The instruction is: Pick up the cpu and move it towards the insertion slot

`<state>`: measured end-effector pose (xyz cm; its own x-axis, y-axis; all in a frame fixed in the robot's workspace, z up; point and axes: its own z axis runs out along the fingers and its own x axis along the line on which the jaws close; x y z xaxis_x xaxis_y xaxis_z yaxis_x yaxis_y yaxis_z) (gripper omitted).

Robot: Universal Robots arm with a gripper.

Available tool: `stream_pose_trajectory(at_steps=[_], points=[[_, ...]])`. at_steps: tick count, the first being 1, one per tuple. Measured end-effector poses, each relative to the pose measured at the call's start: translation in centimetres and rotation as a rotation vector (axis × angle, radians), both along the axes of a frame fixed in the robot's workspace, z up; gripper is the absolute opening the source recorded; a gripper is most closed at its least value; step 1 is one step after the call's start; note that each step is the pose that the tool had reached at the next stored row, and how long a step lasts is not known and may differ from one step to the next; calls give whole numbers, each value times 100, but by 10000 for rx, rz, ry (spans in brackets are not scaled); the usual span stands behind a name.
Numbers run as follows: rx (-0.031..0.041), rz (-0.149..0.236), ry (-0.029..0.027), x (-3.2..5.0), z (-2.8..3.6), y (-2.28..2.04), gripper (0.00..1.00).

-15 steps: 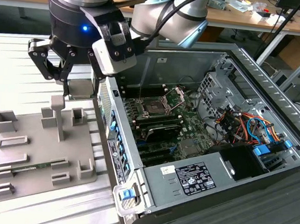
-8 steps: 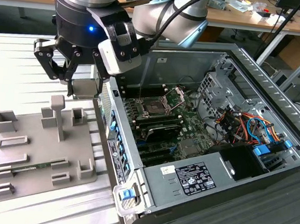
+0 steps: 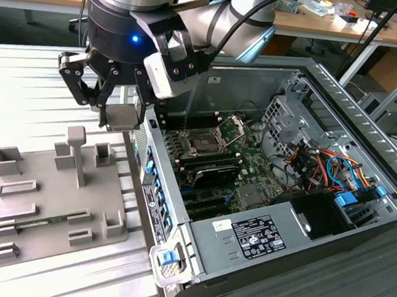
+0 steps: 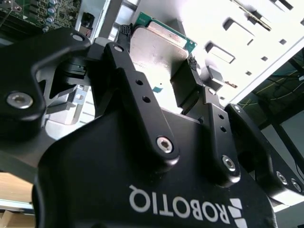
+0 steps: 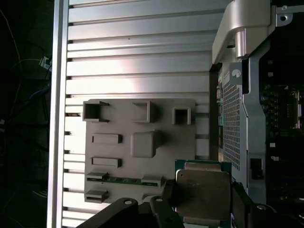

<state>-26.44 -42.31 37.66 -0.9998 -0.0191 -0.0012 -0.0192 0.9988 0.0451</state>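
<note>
your gripper point(image 3: 123, 117) is clamping the cpu point(image 3: 124, 116) flat between its fingers point(image 4: 189, 83); the insertion slot point(image 3: 204, 143) is lying toward the exterior view's right.

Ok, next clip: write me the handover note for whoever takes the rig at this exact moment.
Gripper: shut on the cpu, pinched at two opposite edges; both wrist views show the hold.
Position: in the exterior view the cpu hangs in the air above the gap between the grey fixture plate and the open computer case.
The insertion slot sits on the green board inside the case, its retention plate flipped up, nothing in it.
Done: cpu picked up and off the fixture plate.
Left: carrying it over the case wall to the slot.
</note>
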Motion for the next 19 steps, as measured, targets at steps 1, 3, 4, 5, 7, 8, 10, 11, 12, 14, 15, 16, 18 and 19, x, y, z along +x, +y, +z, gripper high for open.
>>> stream_pose_trajectory(at_steps=[1,3,4,5,7,8,10,11,12,14,15,16,18,19], points=[[0,1,-1,40,0,0,55],[0,0,-1,70,0,0,55],[0,1,-1,86,0,0,55],[1,1,-1,97,0,0,55],[1,1,-1,121,-1,0,55],[0,1,-1,135,0,0,55],[0,1,-1,165,0,0,55],[0,0,0,181,0,0,55],[0,0,0,193,0,0,55],[0,1,-1,230,0,0,55],[0,1,0,244,0,0,55],[0,0,0,255,0,0,55],[0,1,-1,304,0,0,55],[0,1,-1,321,0,0,55]])
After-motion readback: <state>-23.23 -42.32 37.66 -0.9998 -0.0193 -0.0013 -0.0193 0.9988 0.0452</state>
